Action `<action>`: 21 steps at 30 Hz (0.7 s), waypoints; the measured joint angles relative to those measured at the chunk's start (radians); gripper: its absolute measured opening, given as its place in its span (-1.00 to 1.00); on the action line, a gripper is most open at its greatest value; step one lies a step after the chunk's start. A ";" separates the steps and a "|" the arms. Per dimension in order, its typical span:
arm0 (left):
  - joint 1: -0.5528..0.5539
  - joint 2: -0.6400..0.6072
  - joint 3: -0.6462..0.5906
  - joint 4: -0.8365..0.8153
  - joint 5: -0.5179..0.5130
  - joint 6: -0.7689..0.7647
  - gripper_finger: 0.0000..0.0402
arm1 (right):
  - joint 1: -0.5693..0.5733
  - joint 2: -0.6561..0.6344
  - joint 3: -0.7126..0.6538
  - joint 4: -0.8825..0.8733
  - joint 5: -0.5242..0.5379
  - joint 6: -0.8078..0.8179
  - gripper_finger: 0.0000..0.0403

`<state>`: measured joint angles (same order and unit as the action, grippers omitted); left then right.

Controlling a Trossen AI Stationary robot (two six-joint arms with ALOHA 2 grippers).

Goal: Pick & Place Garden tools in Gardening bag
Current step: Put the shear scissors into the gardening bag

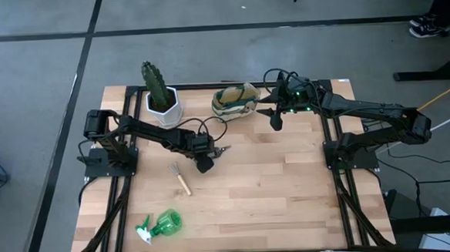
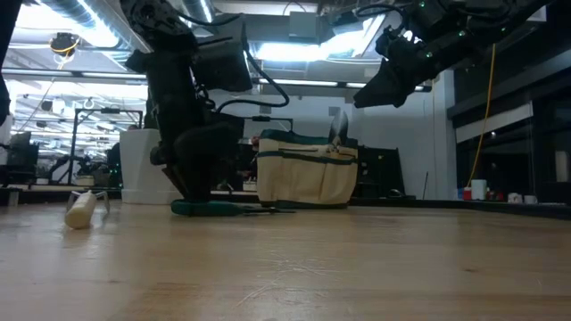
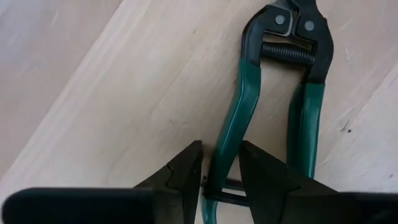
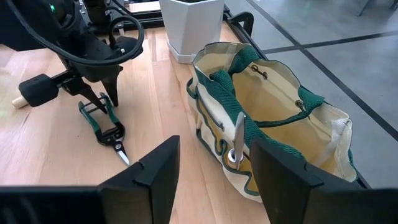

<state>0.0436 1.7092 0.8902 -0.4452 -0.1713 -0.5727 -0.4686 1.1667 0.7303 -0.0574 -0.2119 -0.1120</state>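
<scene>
The black pruners with green handles (image 3: pixel 273 93) lie flat on the table (image 1: pixel 215 151). My left gripper (image 3: pixel 221 171) is low over them, open, with one finger on each side of one green handle; narrow gaps show on both sides. The olive-and-cream gardening bag (image 4: pixel 273 118) stands open at the far edge (image 1: pixel 235 100). A silver tool (image 4: pixel 238 134) stands in its outer pocket; its handle is hidden. My right gripper (image 4: pixel 214 180) is open and empty, raised beside the bag (image 1: pixel 275 119). The wooden-handled rake (image 1: pixel 181 178) and the green spray bottle (image 1: pixel 161 224) lie on the table.
The cactus in its white hexagonal pot (image 1: pixel 162 106) stands left of the bag at the far edge. Bare wood lies across the table's middle and right (image 1: pixel 282 185). Black frame rails (image 1: pixel 335 174) run along both sides.
</scene>
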 joint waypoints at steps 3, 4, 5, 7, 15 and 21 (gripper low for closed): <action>0.000 0.000 -0.001 0.007 0.000 0.040 -0.58 | 0.000 0.000 0.000 0.000 0.000 0.006 -0.02; 0.001 0.000 -0.001 0.010 0.004 0.058 -0.62 | 0.000 0.000 0.000 0.000 0.000 0.011 -0.02; 0.001 0.000 -0.001 0.015 0.010 0.073 -0.66 | 0.000 0.000 0.000 0.000 -0.001 0.017 -0.02; 0.002 0.001 -0.002 0.026 0.018 0.096 -0.75 | 0.000 0.000 0.000 0.000 -0.001 0.019 -0.02; 0.002 0.003 -0.003 0.061 0.006 0.107 -0.89 | 0.000 0.000 0.000 0.000 0.000 0.019 -0.02; 0.002 0.005 -0.003 0.137 -0.019 0.159 -0.86 | 0.000 0.000 0.000 0.000 0.000 0.033 -0.02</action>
<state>0.0456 1.7142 0.8875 -0.3081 -0.1899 -0.4139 -0.4686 1.1667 0.7303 -0.0574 -0.2120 -0.0789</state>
